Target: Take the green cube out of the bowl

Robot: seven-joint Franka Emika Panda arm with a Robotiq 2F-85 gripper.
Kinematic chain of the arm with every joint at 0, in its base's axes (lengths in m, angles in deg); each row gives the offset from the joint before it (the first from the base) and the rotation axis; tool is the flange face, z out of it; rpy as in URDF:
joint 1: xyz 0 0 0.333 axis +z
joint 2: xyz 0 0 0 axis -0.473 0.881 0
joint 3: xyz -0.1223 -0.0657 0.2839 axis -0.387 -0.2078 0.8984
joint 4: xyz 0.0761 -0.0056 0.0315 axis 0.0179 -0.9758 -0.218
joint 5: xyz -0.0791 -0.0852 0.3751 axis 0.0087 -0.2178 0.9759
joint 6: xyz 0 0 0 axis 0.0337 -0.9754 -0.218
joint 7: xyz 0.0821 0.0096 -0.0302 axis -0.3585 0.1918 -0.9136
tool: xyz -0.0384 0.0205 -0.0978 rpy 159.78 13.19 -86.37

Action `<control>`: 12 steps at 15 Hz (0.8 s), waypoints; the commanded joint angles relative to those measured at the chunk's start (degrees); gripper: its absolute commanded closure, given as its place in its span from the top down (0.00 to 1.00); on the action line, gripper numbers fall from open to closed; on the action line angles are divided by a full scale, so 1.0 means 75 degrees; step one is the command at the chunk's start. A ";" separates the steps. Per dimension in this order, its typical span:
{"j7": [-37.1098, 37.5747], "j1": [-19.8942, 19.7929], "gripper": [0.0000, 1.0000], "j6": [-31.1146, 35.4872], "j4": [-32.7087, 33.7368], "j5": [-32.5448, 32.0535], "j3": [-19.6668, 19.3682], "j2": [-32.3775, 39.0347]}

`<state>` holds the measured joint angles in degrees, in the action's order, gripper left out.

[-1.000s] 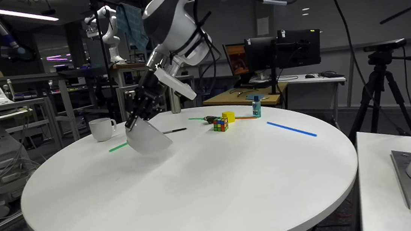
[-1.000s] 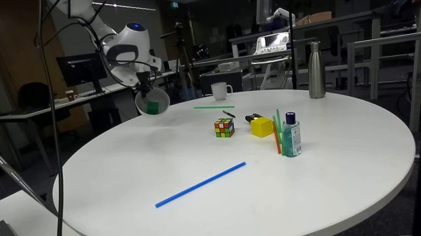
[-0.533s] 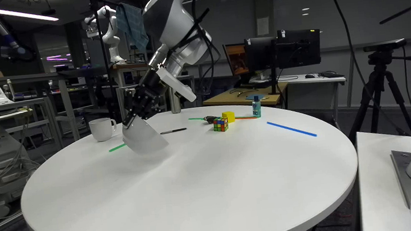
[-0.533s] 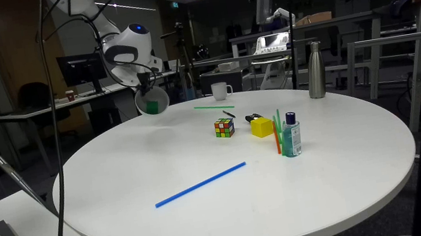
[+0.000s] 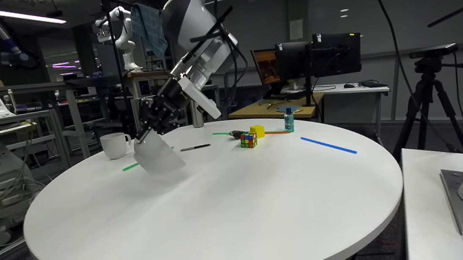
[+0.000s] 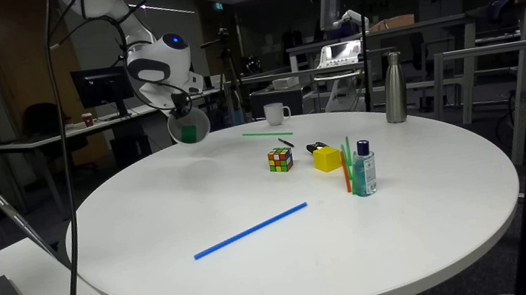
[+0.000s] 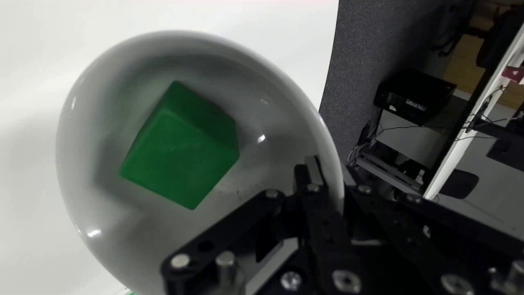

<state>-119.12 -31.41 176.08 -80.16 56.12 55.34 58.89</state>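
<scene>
Gripper clamped on rim of tilted bowl, jaws astride wall, gap only wall-thin. Green cube lies inside bowl, clear of jaws. Bowl near table; contact unclear. Prob. pouring step: bowl shd tip steeper, slowly, mouth low, so cube slides out w/o bouncing; rim may twist in grip.

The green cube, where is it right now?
In the wrist view, the green cube lies left of centre inside the tilted white bowl, whose rim the jaws grip.

The arm is white, its cables and silver-screwed tool black.
</scene>
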 commanded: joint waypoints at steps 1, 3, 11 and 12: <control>-0.0711 -0.0056 0.02 -0.0157 0.0070 0.0842 0.0017 -0.0172; -0.0929 -0.0312 0.02 -0.0073 0.0046 0.0971 0.0308 -0.0115; -0.1891 -0.0664 0.02 -0.0177 0.0034 0.2100 0.0626 -0.0110; -0.2031 -0.0712 0.02 -0.0193 0.0036 0.2250 0.0667 -0.0094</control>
<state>-130.27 -34.26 175.95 -80.15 68.74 58.12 58.89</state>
